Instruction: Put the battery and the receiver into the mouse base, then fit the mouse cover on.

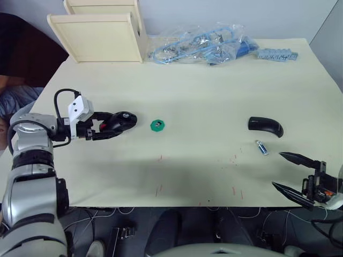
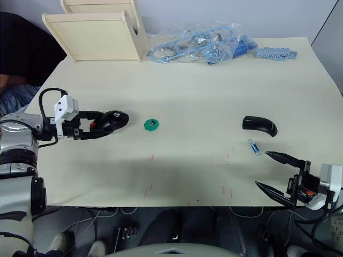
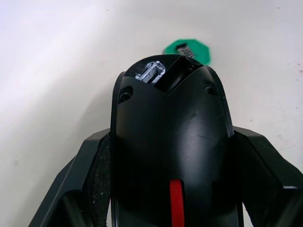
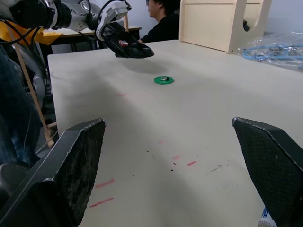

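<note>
The left gripper (image 1: 107,127) clamps the one mouse base (image 1: 119,121) above a cream table (image 1: 203,91); the right gripper (image 1: 286,172) gapes wide. Right of the base lie one green disc (image 1: 157,126), one cover (image 1: 265,126), one battery (image 1: 261,147); a person (image 4: 163,19) sits beyond.

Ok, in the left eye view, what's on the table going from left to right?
Left gripper holding the mouse base → green disc → mouse cover, battery just below it → right gripper.

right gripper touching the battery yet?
Apart. In the left eye view, bare table separates the open right gripper from the battery.
</note>
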